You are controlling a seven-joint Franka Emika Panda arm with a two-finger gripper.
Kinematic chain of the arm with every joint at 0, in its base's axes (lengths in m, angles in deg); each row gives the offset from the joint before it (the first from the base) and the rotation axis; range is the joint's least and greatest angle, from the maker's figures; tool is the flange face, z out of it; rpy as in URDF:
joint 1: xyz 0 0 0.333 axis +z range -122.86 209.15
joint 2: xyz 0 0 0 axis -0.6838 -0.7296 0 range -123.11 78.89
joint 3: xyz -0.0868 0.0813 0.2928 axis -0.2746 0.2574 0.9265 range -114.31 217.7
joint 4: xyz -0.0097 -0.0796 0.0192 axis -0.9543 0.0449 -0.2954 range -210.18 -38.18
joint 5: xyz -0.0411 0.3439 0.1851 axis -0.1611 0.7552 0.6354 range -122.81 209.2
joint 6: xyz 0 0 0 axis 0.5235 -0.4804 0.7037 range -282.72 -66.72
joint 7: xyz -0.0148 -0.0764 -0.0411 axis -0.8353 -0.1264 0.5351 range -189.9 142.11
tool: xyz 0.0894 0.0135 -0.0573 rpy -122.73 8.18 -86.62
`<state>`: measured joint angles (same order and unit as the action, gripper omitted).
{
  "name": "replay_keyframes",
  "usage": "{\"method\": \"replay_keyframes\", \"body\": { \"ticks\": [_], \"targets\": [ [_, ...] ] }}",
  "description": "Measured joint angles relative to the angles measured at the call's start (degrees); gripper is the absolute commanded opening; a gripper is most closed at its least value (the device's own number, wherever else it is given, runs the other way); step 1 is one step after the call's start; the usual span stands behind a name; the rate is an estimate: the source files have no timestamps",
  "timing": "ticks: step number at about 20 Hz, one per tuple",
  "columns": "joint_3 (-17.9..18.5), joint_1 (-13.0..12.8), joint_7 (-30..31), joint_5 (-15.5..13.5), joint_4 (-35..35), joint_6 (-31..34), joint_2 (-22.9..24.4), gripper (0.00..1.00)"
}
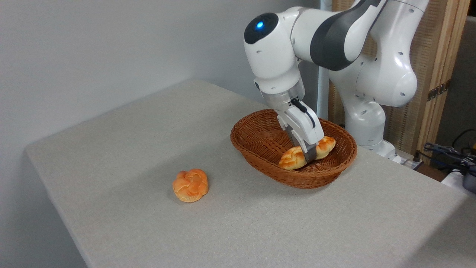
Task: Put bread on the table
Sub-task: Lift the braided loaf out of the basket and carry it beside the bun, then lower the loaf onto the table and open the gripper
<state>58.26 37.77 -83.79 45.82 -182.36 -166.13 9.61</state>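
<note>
The basket (260, 149) is set on the table (111, 149), right of centre and towards the back edge, and the bread (292, 158) is held inside it — along its right half, with the gripper (309, 152) lowered over the loaf's middle. The bun (190, 185) is placed on the table well apart — left of the basket and nearer the front.
</note>
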Motion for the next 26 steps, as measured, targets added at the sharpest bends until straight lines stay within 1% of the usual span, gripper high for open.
{"method": "replay_keyframes", "body": {
  "ticks": [2,4,5,6,9,12,14,16,17,18,20,22,23,24,26],
  "targets": [
    [-0.24,-0.19,-0.04,0.00,1.62,1.98,0.37,0.27],
    [-0.34,-1.00,-0.04,0.00,3.65,3.73,0.63,0.28],
    [-0.40,-1.41,-0.04,0.00,4.73,4.48,0.70,0.30],
    [-0.44,-1.81,-0.04,0.00,5.70,5.11,0.72,0.30],
    [-0.50,-3.11,-0.04,-0.01,8.76,5.46,0.58,0.30],
    [-0.42,-3.65,-0.03,-0.01,13.36,5.42,-0.96,0.30],
    [-0.07,-3.73,-0.01,-0.01,16.40,4.78,-3.44,0.31],
    [0.92,-3.75,0.13,-0.01,19.04,1.96,-6.96,0.34],
    [1.82,-3.75,0.14,-0.16,20.10,-0.69,-9.06,0.38],
    [2.71,-3.75,0.14,-0.65,20.72,-3.97,-11.05,0.38],
    [4.76,-3.76,0.18,-2.90,21.26,-11.66,-15.14,0.38],
    [6.42,-3.75,0.15,-5.53,21.42,-18.03,-19.11,0.41],
    [6.72,-3.75,0.16,-6.10,21.46,-20.29,-20.72,0.44],
    [6.76,-3.76,0.17,-6.51,21.52,-21.79,-22.14,0.45],
    [6.72,-3.88,0.22,-6.89,21.87,-22.77,-23.97,0.47]
  ]
}}
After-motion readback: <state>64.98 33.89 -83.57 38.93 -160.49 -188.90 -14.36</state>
